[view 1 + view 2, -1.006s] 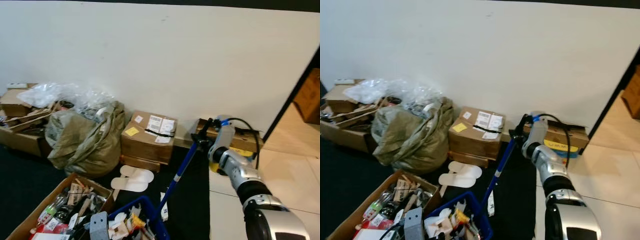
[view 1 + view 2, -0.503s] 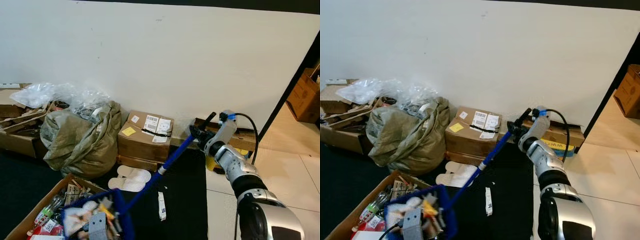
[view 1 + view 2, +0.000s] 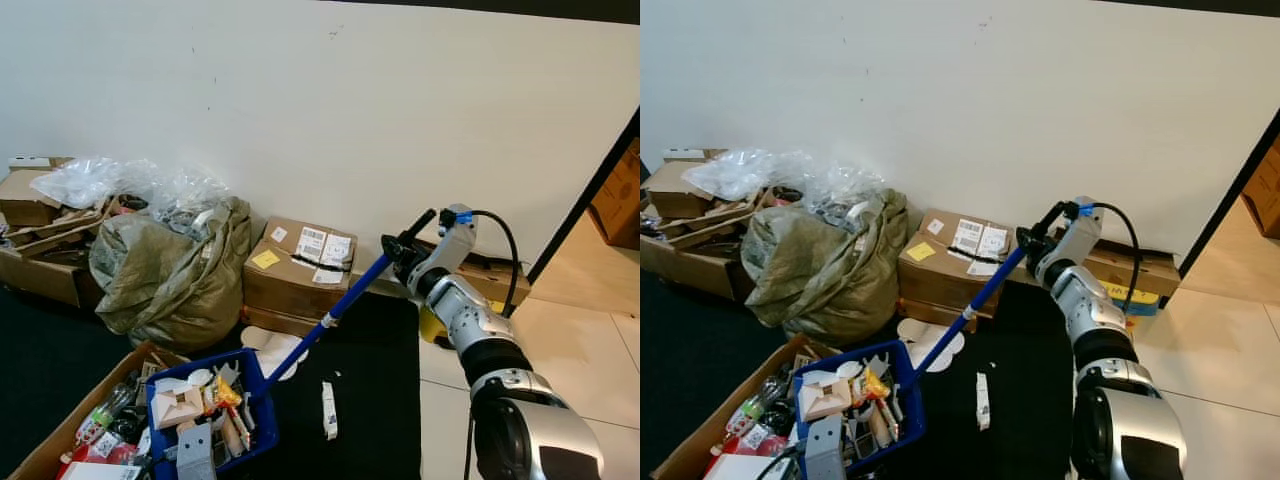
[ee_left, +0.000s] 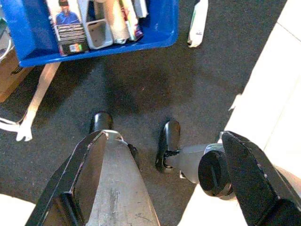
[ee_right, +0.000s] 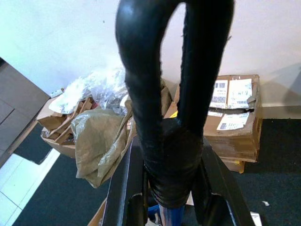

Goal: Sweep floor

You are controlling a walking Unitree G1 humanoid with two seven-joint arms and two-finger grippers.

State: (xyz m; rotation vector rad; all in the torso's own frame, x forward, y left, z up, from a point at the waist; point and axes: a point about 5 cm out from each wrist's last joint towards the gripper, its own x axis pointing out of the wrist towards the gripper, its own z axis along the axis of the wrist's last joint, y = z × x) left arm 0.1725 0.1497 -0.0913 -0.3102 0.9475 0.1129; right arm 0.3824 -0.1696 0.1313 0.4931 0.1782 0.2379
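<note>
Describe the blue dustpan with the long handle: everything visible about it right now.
The dustpan is a deep blue plastic bin on a long blue handle with a white band partway along. The handle slants up to the right pincer, which is shut on its black end. The bin sits low over the dark carpet, beside a cardboard box, and is heaped with paper scraps, wrappers and packaging.

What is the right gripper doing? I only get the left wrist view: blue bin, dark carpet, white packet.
Observer: The right gripper is shut on a blue pole, arm stretched toward the wall.
Operator: Does that pole join the bin?
Observer: Yes, it slopes down to the rim of the blue bin.
Operator: Anything behind it?
Observer: An olive sack and a labelled cardboard box stand against the wall.
</note>
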